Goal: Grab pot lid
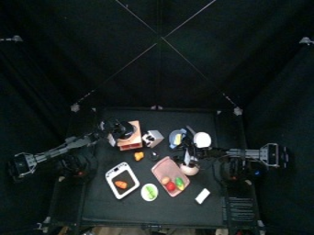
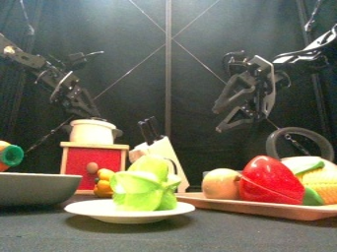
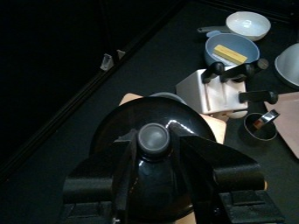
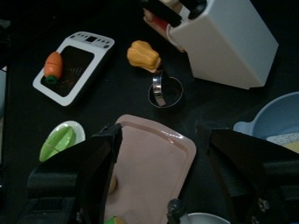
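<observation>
The pot lid (image 3: 146,114) is a dark round dome with a grey knob (image 3: 156,137) in its middle, and it rests on a white pot on a pale wooden box (image 3: 140,94). My left gripper (image 3: 162,150) hangs close over it, open, with one jaw on each side of the knob. From above, the left gripper (image 1: 112,139) shows at the box's left side. My right gripper (image 4: 163,149) is open over a pink cutting board (image 4: 158,171), with nothing between its jaws, and it hangs high at the right in the front view (image 2: 243,103).
A white knife block (image 3: 216,87), a bluish bowl with yellow inside (image 3: 232,50) and a white pan (image 3: 249,22) stand beyond the lid. A metal ring (image 4: 163,89), a white tray with a carrot (image 4: 73,63) and a plate of greens (image 2: 132,210) lie nearer the front.
</observation>
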`<move>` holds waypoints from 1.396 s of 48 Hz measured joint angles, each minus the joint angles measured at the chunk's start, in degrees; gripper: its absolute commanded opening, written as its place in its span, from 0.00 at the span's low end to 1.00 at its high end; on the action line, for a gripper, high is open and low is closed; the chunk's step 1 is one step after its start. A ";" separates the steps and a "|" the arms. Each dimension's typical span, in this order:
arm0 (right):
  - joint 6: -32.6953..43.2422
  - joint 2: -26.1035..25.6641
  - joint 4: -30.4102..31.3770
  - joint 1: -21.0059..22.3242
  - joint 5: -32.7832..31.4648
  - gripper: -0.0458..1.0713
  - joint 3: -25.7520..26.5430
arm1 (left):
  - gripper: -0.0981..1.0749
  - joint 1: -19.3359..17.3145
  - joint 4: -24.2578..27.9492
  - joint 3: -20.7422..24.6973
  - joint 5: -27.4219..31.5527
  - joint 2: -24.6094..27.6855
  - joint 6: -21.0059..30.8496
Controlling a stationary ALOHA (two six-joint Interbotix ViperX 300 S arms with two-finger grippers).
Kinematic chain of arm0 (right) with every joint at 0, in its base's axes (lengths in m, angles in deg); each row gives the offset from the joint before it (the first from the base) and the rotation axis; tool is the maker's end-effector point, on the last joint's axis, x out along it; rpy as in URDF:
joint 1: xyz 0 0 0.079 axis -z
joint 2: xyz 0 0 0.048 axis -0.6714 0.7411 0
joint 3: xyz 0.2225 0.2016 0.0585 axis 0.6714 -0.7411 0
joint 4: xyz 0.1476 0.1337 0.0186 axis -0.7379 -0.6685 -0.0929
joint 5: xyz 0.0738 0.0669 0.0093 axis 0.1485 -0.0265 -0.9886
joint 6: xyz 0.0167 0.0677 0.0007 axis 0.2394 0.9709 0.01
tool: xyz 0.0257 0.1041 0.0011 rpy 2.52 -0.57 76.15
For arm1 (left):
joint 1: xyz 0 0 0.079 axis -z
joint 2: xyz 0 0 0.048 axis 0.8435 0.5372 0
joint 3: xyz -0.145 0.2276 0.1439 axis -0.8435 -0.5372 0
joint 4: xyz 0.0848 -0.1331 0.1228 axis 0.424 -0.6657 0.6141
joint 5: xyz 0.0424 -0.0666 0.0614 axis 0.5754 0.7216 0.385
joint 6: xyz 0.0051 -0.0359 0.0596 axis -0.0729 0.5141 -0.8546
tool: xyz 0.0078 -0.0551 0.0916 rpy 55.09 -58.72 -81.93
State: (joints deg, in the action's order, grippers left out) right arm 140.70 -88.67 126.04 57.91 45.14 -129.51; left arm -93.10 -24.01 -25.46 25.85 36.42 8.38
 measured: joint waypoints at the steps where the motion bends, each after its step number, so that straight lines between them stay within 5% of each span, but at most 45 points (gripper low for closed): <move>1: 0.00 0.00 -0.09 0.00 0.00 0.92 0.09 | 0.71 0.00 0.09 0.00 0.00 0.00 0.00; 14: -0.09 0.26 0.00 0.09 0.00 0.92 0.09 | 0.58 0.00 0.26 0.00 0.00 0.00 0.00; 67: 0.00 0.35 0.00 0.26 0.00 0.92 0.09 | 0.58 0.70 2.20 1.85 0.44 -5.27 0.00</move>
State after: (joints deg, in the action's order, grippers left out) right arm 140.70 -88.32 126.04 58.17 45.14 -129.42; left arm -92.40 -21.81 -23.62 26.29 31.14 8.38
